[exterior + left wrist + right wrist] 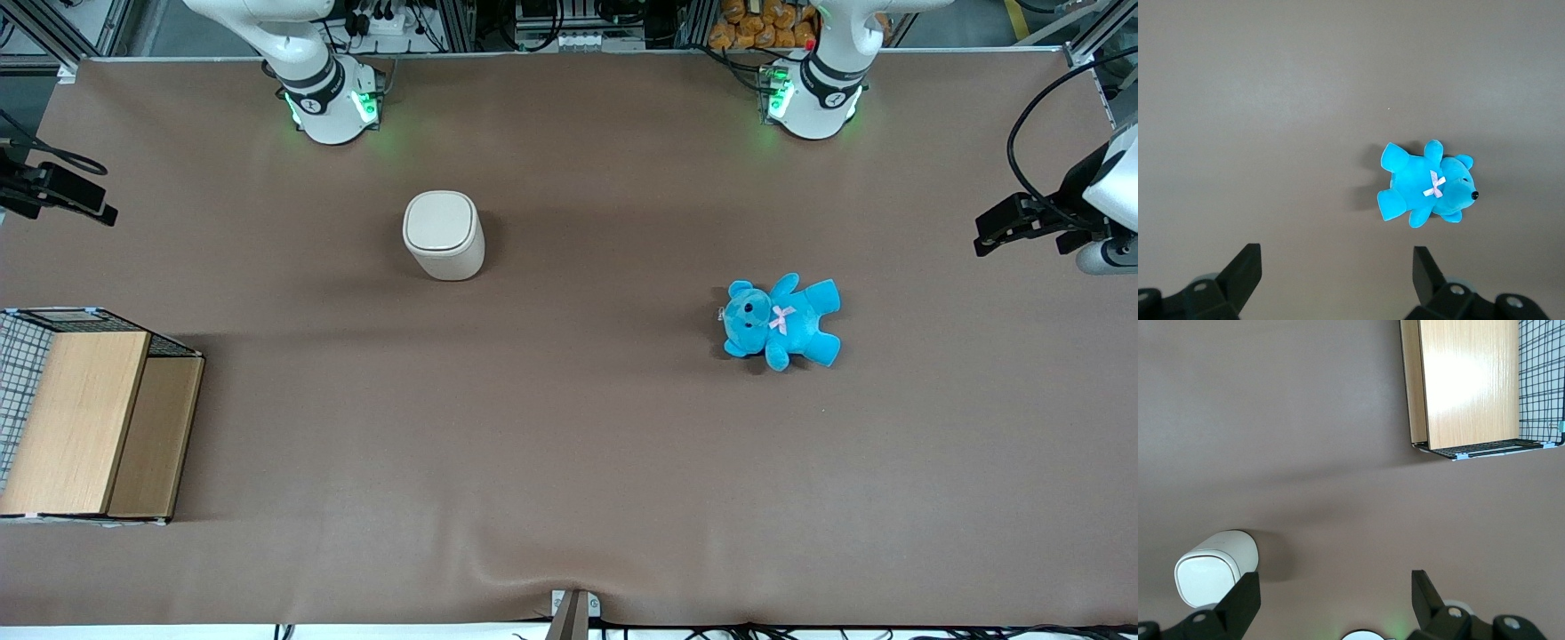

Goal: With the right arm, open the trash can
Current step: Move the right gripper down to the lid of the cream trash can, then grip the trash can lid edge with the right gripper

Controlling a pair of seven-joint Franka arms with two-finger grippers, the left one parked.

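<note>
The trash can [443, 233] is a small cream-white bin standing upright on the brown table with its flip lid shut. It also shows in the right wrist view [1210, 575]. The right arm's base [329, 100] is lit green, farther from the front camera than the can. My gripper [93, 207] hangs high at the working arm's end of the table, well apart from the can. In the right wrist view the gripper [1333, 587] is open and empty, with bare table between its black fingers [1245, 593].
A wooden box with wire mesh [89, 418] stands at the working arm's end, nearer the front camera than the can; it also shows in the right wrist view [1468, 383]. A blue teddy [781, 322] lies toward the parked arm's end, seen too in the left wrist view [1426, 190].
</note>
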